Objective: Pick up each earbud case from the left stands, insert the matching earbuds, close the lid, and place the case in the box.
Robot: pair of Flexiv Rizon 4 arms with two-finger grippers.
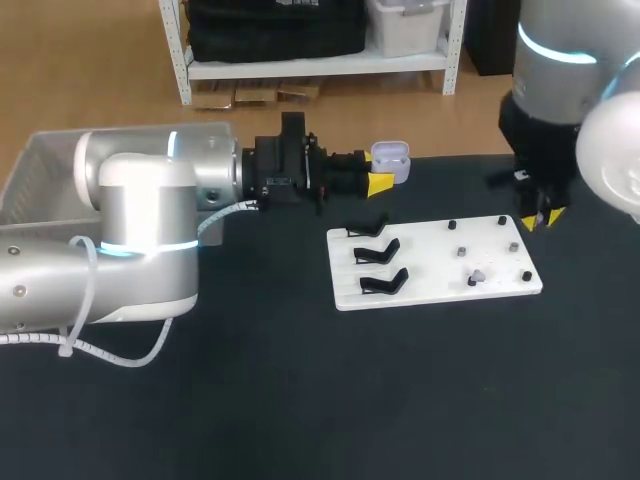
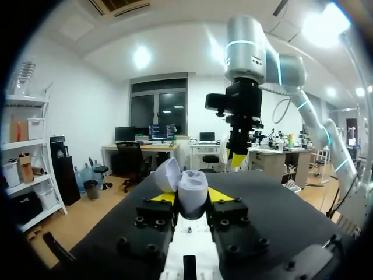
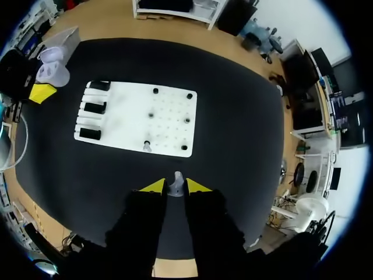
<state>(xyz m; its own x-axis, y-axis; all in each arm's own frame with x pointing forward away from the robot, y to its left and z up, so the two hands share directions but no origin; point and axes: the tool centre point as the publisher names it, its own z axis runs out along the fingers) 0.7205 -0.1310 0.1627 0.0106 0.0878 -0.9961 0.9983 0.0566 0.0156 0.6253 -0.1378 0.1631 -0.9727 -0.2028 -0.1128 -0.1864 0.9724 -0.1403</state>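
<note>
An open white earbud case point(image 1: 391, 158) is held above the table's far edge, my left gripper point(image 1: 383, 180) shut on it. From the left wrist the case point(image 2: 192, 188) sits between the yellow tips with its lid up. My right gripper point(image 1: 543, 217) hangs over the white board's far right corner. It is shut on a small white earbud point(image 3: 176, 181), seen between the tips of the right gripper point(image 3: 175, 188). Another earbud point(image 1: 478, 274) stands on the board point(image 1: 430, 250). The three black stands point(image 1: 378, 262) at the board's left side hold no case.
A clear plastic box point(image 1: 40, 160) stands at the table's far left, partly behind my left arm. Several small black pegs point(image 1: 452, 225) stick up from the board's right half. Bare dark tabletop lies in front of the board.
</note>
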